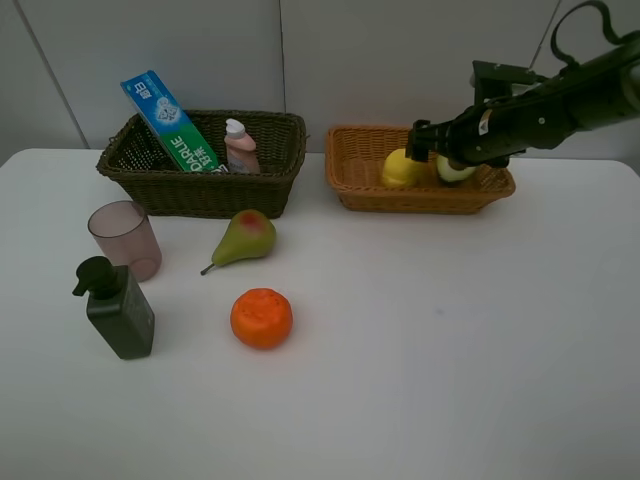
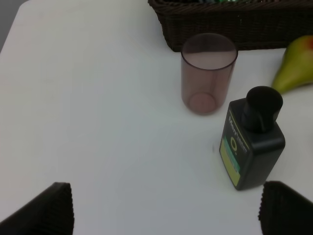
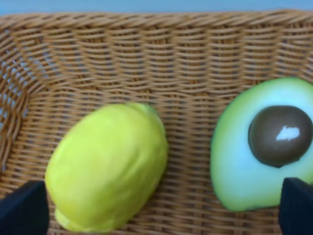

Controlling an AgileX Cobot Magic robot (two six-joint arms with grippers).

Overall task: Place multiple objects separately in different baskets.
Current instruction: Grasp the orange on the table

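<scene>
Under both end effectors: white counter [image 1: 450, 350], bearing every item below.

Dark olive-brown basket [image 1: 200, 185]: well apart from the right end effector [image 1: 440, 148], across the counter. It holds the blue-green toothpaste box [image 1: 170, 122], leaning, and the small pink bottle [image 1: 240, 147] beside it.

Light orange-tan basket [image 1: 420, 195]: directly beneath the right end effector. The right arm [image 1: 560, 100] reaches in from the right side and slopes down over the rim.

Dark green pump bottle [image 2: 252, 147]: upright, just ahead of the left end effector [image 2: 164, 210], nearer one finger.

Translucent pink cup [image 2: 208, 73]: upright, beyond the bottle.

Pear [image 1: 245, 238]: on its side, farther ahead, near the dark basket.

Orange [image 1: 262, 317]: on bare counter, well apart from the right end effector.

Lemon [image 3: 110, 174], avocado half [image 3: 264, 152]: side by side in the tan basket, just ahead of the right end effector. The avocado lies cut face up and the pit shows.

Right end effector: jaws spread wide, gripping nothing; contact with the avocado cannot be told.

Left end effector: jaws spread wide, above bare counter, gripping nothing.
</scene>
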